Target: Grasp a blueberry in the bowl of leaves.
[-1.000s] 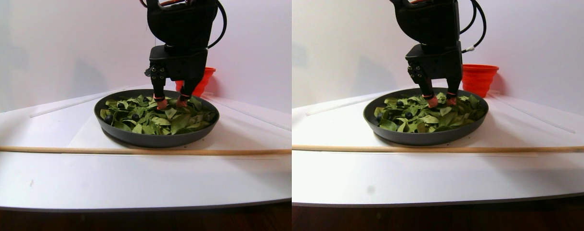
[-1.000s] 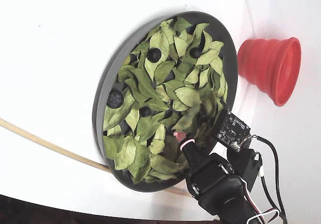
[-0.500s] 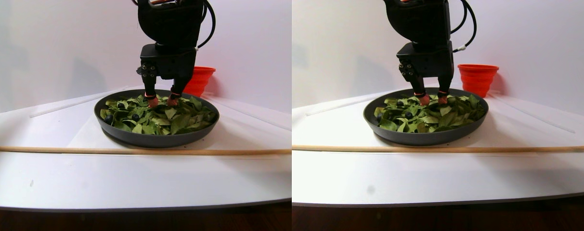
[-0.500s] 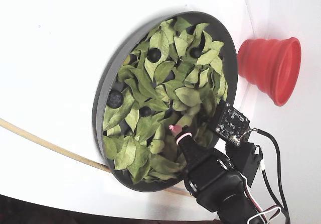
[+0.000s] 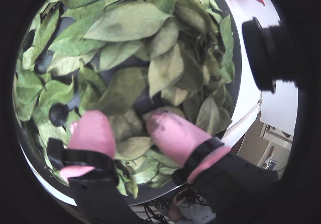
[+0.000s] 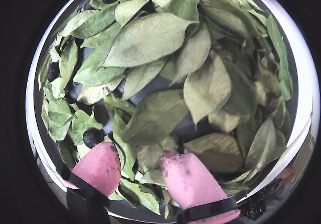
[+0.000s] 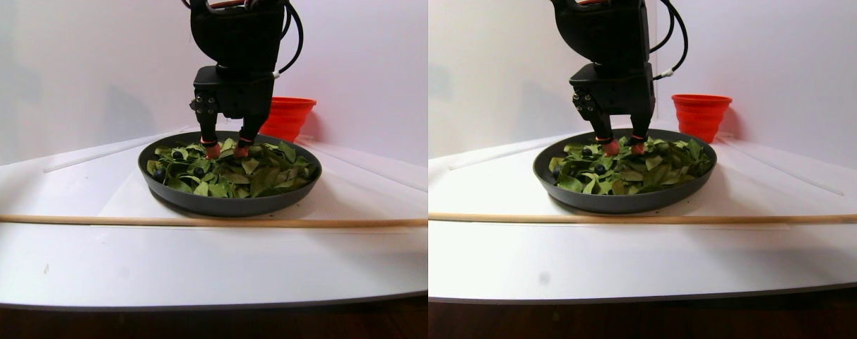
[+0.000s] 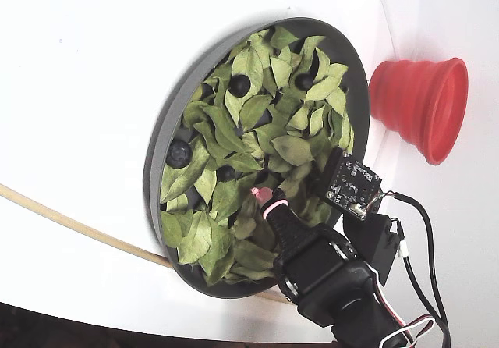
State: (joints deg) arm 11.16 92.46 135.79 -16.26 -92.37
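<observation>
The dark grey bowl [image 8: 154,161] is full of green leaves [image 8: 292,149] and also shows in the stereo pair view [image 7: 223,205]. Several dark blueberries lie among the leaves, among them one [image 8: 226,173] near the pink fingertip and one [image 8: 178,154] by the rim. My gripper [image 6: 140,154] is open, its pink fingertips down at the leaves, with only leaves between them. In both wrist views a blueberry [image 6: 93,137] [image 5: 57,113] lies just outside the left finger [image 6: 100,166]. The gripper also shows in a wrist view [image 5: 128,119], the stereo pair view [image 7: 227,150] and the fixed view [image 8: 261,197].
A red ribbed cup [image 8: 425,106] [image 7: 287,116] stands beside the bowl on the white table. A thin wooden stick [image 7: 188,221] [image 8: 62,219] lies across the table in front of the bowl. A second camera module [image 8: 348,182] hangs on the arm over the bowl's rim.
</observation>
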